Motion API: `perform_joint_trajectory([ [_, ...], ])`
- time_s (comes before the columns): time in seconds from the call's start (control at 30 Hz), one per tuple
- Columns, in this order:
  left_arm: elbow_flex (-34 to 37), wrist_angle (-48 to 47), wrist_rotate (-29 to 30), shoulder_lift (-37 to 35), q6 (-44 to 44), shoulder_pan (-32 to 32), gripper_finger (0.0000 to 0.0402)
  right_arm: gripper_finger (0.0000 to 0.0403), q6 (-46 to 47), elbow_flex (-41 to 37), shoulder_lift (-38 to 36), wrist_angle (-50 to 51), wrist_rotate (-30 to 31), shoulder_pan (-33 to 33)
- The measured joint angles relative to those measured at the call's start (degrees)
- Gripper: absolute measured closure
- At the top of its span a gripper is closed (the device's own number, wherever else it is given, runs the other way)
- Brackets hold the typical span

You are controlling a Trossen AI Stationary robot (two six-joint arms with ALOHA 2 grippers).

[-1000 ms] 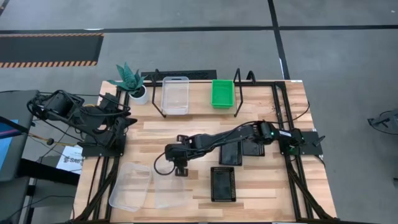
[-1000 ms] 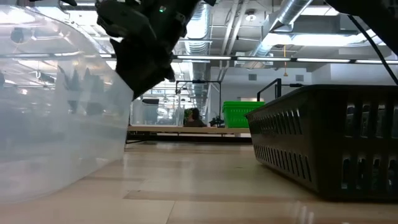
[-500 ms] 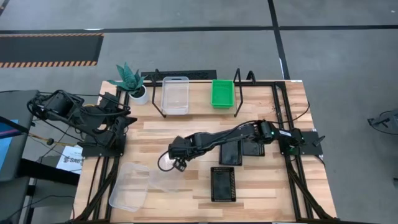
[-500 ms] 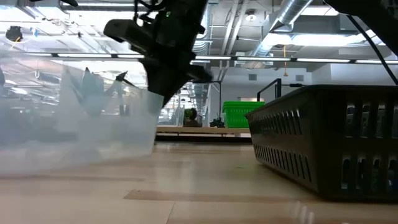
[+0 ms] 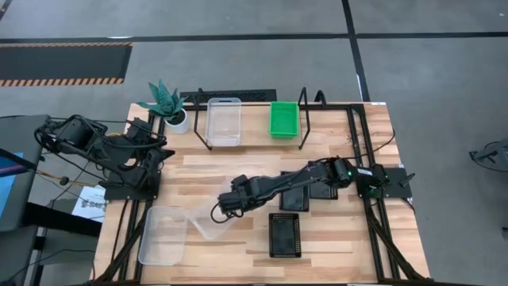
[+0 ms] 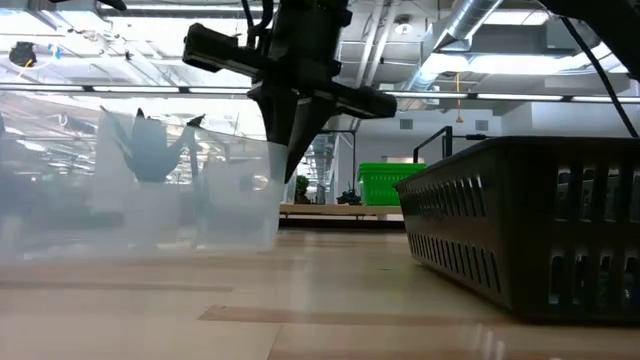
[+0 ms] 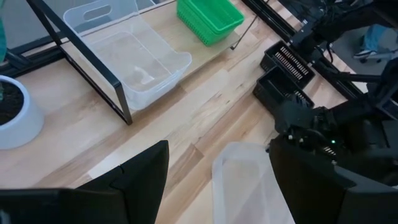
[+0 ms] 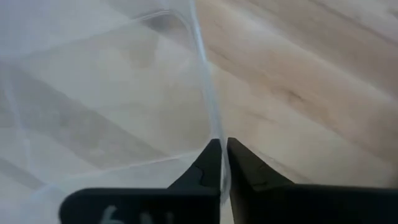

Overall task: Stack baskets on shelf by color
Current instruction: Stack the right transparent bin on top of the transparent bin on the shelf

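My right gripper points down over the table's middle, shut on a clear basket. A second clear basket lies flat beside it near the front left. On the shelf at the back sit a clear basket and a green basket. One black basket lies near the front, and two more lie under my right arm. My left gripper waits open at the table's left side. My right gripper pinches the clear basket's side wall at its rim between the two fingertips, one finger inside the basket and one outside. The fingers come from above, pointing down. The basket sits flat on the table, turned at an angle.
A potted teal plant stands at the back left beside the shelf. The shelf's black wire legs rise at its ends. Bare wood shows between the shelf and the baskets.
My right gripper has rolled about its own axis and shut on the clear basket's rim. The basket, still flat on the table, now stands turned at an angle, and has shifted a little toward the table's right.
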State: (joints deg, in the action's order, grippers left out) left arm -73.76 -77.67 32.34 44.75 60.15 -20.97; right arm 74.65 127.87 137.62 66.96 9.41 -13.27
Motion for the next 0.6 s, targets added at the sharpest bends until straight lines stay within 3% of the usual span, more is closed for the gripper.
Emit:
perform_joint_trajectory([
  [0.17,0.00,0.00,0.00,0.00,-1.01,0.00,0.0136,0.0334,4.80,0.02,-0.10,3.42,-0.07,-1.45],
  [0.3,0.00,0.00,0.00,-0.02,-1.04,0.00,0.0136,0.0302,-0.33,0.28,-2.67,3.88,0.21,-2.67],
  [0.47,0.00,0.01,0.00,-0.15,-2.03,0.00,0.0136,0.0269,-13.91,0.32,-9.97,3.65,2.52,-3.31],
  [0.6,0.00,0.02,-0.02,-0.13,-2.42,0.00,0.0136,0.0249,-38.37,0.56,-15.75,0.55,2.38,-2.57],
])
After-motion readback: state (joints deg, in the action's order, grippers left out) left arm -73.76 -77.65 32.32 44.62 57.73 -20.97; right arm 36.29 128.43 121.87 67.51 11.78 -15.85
